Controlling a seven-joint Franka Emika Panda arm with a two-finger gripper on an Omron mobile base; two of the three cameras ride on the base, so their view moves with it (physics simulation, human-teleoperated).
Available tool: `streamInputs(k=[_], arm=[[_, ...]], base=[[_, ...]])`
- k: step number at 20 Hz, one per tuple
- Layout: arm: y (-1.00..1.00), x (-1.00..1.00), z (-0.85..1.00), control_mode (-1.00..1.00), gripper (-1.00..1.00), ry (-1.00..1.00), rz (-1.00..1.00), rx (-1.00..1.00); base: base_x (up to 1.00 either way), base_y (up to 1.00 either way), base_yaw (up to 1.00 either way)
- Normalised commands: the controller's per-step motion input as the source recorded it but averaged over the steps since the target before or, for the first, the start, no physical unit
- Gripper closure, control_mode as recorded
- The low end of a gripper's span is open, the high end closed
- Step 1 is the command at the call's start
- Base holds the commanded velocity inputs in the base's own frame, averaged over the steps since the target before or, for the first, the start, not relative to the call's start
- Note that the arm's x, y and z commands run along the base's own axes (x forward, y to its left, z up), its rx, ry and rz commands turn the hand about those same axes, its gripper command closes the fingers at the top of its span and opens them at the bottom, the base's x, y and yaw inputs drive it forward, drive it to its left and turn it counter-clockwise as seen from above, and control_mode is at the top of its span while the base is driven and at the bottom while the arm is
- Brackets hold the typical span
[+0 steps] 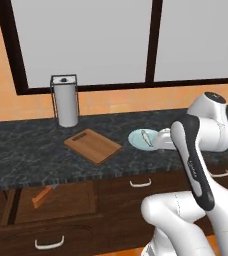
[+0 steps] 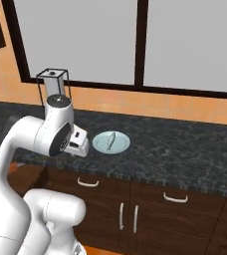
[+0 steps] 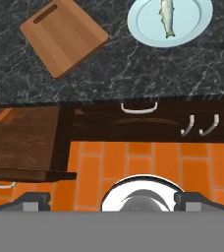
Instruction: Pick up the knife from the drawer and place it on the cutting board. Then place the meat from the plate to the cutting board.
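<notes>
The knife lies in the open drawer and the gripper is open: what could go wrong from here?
1. The knife lies near the drawer back, close under the counter edge; the gripper may bump that edge when reaching in.
2. It lies flat on the drawer floor, so the fingers might slip off it.
3. The meat is slender and flat on the plate; it may be pushed rather than lifted.

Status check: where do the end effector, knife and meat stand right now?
End effector open, empty, above the floor. Knife in the open drawer. Meat on the plate; cutting board bare. Nothing in the way.
</notes>
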Motion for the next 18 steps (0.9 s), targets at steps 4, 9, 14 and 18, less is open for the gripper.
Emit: streamInputs(k=[4, 9, 14, 18], arm=[[0.00, 0.00, 0.00, 1.00, -1.00, 0.00, 0.00, 0.00], [0.00, 0.00, 0.00, 1.00, -1.00, 0.00, 0.00, 0.00], [0.00, 0.00, 0.00, 1.00, -1.00, 0.00, 0.00, 0.00], [0.00, 0.00, 0.00, 1.00, -1.00, 0.00, 0.00, 0.00]], base=[[0.18, 0.36, 0.00], [0.57, 0.09, 0.00], [0.00, 0.00, 0.00], [-0.14, 0.18, 0.00]])
